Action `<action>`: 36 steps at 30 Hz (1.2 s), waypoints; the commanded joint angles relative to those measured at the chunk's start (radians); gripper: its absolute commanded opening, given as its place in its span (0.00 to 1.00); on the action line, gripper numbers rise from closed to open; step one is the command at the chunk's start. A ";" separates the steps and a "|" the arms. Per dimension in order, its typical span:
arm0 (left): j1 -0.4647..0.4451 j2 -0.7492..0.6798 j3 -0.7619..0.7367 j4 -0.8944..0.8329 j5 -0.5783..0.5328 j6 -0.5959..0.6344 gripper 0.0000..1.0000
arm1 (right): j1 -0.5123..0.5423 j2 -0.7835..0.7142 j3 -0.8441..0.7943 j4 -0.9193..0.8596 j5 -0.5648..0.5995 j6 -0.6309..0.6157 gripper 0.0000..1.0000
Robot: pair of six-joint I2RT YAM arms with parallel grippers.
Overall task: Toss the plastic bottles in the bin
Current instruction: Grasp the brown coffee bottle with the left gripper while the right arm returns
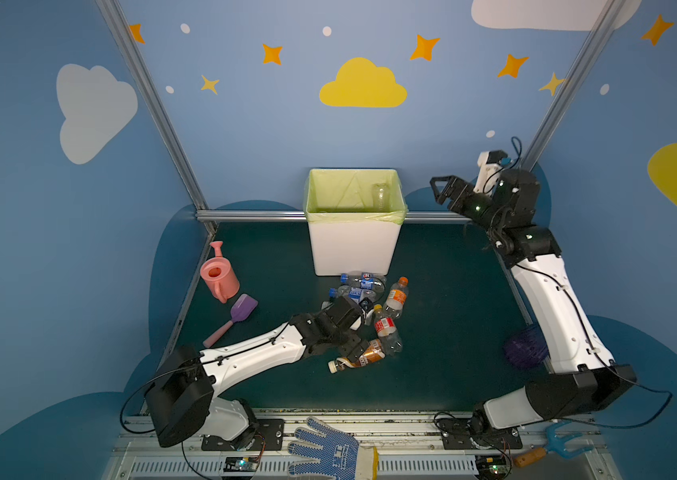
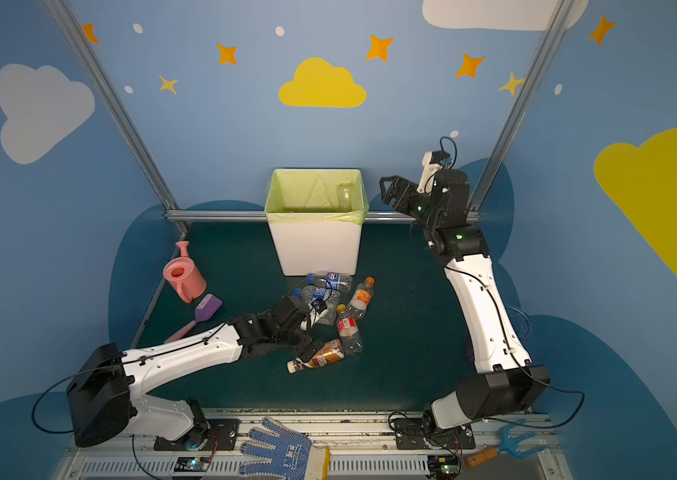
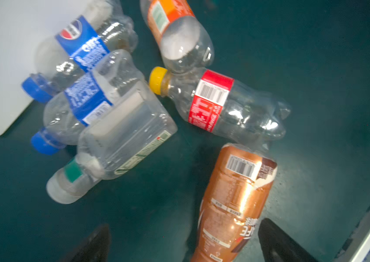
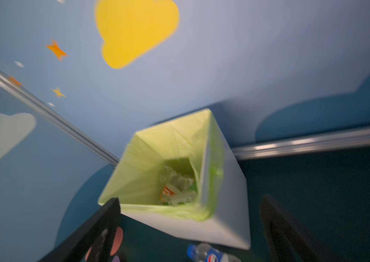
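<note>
The bin [image 1: 355, 249], white with a pale yellow-green liner folded over its rim, stands at the back middle of the dark green table [image 1: 453, 324]. A clear bottle [image 1: 379, 195] shows against its inner liner. Just in front lie the plastic bottles [image 1: 386, 328] in a loose heap: two blue-capped bottles [image 1: 363, 281] with blue labels, an orange-capped bottle [image 1: 396, 296], a yellow-capped bottle [image 3: 220, 106] with a red label, a squarish white-capped bottle [image 3: 115, 140] and a coppery brown bottle [image 1: 363, 357]. The left gripper [image 3: 184, 236] hangs low, fingers spread wide on either side of the brown bottle. The right gripper [image 1: 444, 189] is raised beside the bin's rim, fingers wide and empty.
</note>
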 commanded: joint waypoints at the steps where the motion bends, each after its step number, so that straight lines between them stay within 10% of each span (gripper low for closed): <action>1: -0.022 0.043 0.044 -0.086 0.045 0.055 1.00 | -0.044 -0.091 -0.174 0.027 0.016 0.032 0.95; 18: -0.080 0.364 0.275 -0.257 0.048 0.104 0.90 | -0.195 -0.373 -0.831 0.044 -0.010 0.136 0.95; 36: -0.085 0.441 0.327 -0.309 0.034 0.111 0.48 | -0.226 -0.349 -0.902 0.061 -0.042 0.198 0.95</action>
